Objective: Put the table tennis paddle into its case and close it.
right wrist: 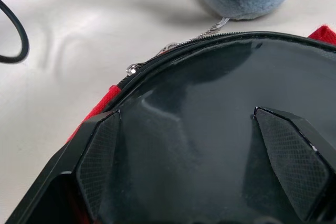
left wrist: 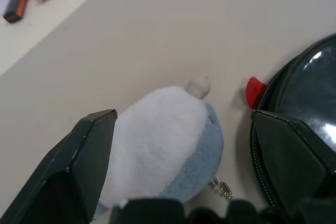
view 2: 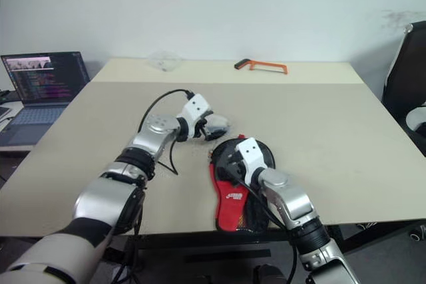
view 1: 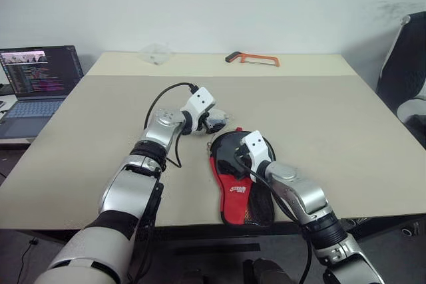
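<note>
Hovering over the case (view 1: 238, 184), the right gripper (right wrist: 202, 156) has its fingers spread wide with the glossy black round panel lying between them, nothing gripped. The left gripper (left wrist: 184, 156) is likewise apart, straddling a small white-and-blue plush charm (left wrist: 168, 145) chained to the case's zipper rim just beside it. The paddle cannot be made out separately from the case.

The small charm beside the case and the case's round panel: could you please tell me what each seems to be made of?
The charm looks like soft plush: a fuzzy, matte white and pale blue pile, hung on a small metal bead chain. The case's round panel looks like smooth glossy plastic or vinyl, since it shows sheen and reflections; a toothed black zipper rims it, and red fabric borders that.
</note>
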### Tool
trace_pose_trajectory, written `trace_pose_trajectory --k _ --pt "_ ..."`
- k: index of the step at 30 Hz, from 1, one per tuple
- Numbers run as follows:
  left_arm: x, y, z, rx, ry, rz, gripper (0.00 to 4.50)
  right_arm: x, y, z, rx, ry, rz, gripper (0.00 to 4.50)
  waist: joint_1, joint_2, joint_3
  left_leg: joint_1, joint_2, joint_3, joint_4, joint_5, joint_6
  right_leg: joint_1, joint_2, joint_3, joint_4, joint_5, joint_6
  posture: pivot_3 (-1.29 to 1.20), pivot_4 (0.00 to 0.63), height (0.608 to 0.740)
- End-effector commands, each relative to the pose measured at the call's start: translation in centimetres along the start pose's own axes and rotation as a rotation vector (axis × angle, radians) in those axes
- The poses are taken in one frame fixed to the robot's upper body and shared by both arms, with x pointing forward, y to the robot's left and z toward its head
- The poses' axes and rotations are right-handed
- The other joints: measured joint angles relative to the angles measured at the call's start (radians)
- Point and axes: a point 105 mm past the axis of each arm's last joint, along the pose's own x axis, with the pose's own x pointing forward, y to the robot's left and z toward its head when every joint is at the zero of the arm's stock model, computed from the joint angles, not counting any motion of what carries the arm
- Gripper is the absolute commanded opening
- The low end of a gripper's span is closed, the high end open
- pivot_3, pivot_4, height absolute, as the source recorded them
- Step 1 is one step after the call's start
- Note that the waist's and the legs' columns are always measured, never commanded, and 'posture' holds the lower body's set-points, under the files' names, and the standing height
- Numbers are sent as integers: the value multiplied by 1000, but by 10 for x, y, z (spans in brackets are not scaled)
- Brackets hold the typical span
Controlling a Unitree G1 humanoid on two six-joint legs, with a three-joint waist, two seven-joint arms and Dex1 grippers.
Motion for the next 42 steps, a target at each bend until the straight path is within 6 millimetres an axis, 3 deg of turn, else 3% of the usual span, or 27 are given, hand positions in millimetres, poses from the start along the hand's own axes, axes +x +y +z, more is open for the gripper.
trace_pose_trajectory --k 1,12,15,19,22,29,32,38,42 --pt "1 10 12 91 19 54 4500 0 1 -36 54 132 6 4489 -1 0 0 0 0 0 0 0 0 0 0 0 0 0 0 0 150 740" --pt "13 9 0 295 150 175 4500 0 -1 -34 51 133 -8 4489 2 -1 -3 0 0 -1 0 0 0 0 -1 0 1 0 0 0 150 740" --pt "12 10 -21 457 314 219 4500 1 -6 -31 56 127 -20 4489 2 -1 -5 0 0 -1 0 0 0 0 -2 0 1 0 -1 0 150 740" --pt "13 10 -21 384 290 258 4500 2 -8 -30 57 126 -23 4489 1 -1 -9 3 0 1 0 0 0 1 -2 1 3 0 1 0 150 740" --pt "15 7 -21 362 284 251 3880 2 -8 -31 58 127 -23 4500 1 -1 -9 4 0 1 1 0 0 1 -1 1 6 -1 1 0 150 740" --pt "19 3 -18 426 275 249 1441 1 -9 -31 56 128 -27 4500 1 -1 -9 5 -1 2 1 0 0 1 -1 1 8 -1 1 0 150 740" --pt "21 6 -2 532 218 311 629 0 -9 -33 57 134 -27 4500 2 -1 -9 5 -1 2 1 0 0 1 -1 1 8 -1 1 0 150 740" --pt "20 20 31 665 119 513 431 -1 -8 -33 48 137 -21 4500 2 -1 -9 5 -1 1 1 0 0 0 -2 1 9 -1 1 0 150 740" --pt "22 15 52 715 9 591 431 0 -7 -32 40 137 -13 4500 2 -1 -9 5 -1 1 1 0 0 0 -4 1 10 -1 1 0 150 740"
